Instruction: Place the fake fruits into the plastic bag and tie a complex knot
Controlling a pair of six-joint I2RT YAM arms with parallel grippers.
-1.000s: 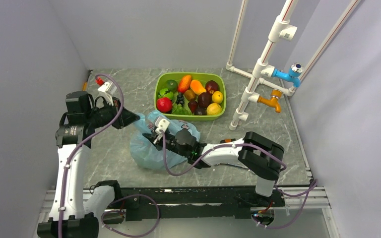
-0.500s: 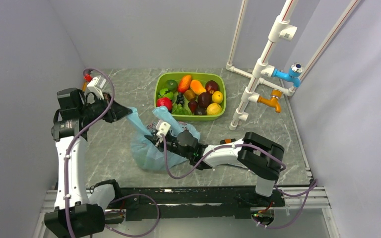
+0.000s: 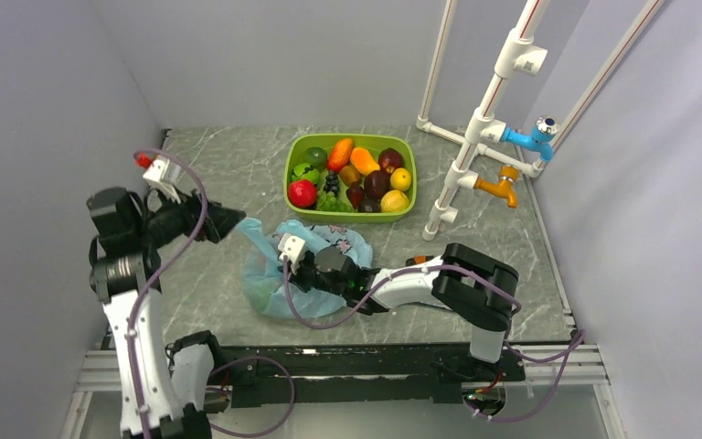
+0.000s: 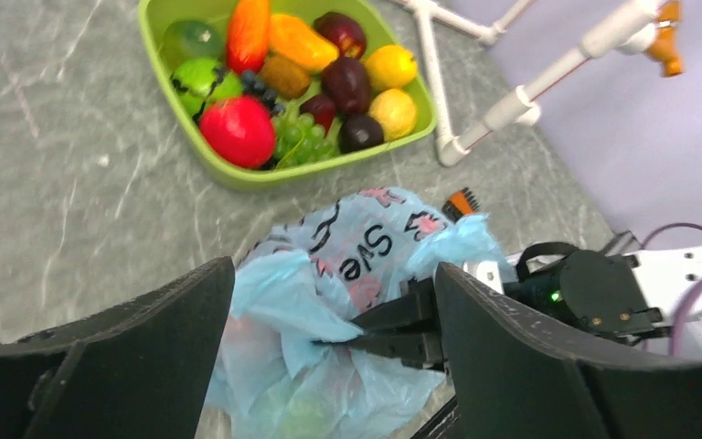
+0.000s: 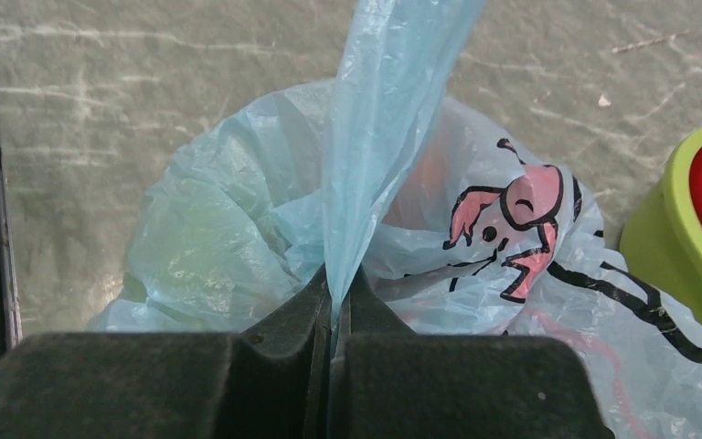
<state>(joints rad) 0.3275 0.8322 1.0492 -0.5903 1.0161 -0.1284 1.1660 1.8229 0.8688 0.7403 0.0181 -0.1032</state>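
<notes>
Centre of the overhead frame: knot-tying under way on the crinkly light-blue printed plastic bag (image 3: 260, 288). The right claw (image 5: 334, 297) pinches its gathered strip (image 5: 375, 137); the left claw (image 4: 334, 274) hangs spread. Next, probably, the left must seize the loose end.

- The plastic bag (image 3: 265, 285), thin, light blue and crinkled, printed with pink-and-black figures, lay slumped on the table (image 3: 228, 169) near the tray (image 3: 290, 174). One twisted strip rose from it, pinched in the closed right tool (image 5: 334, 288).
- The fake fruits (image 3: 352, 178), red, orange, yellow, green and dark purple, sat heaped in the tray.
</notes>
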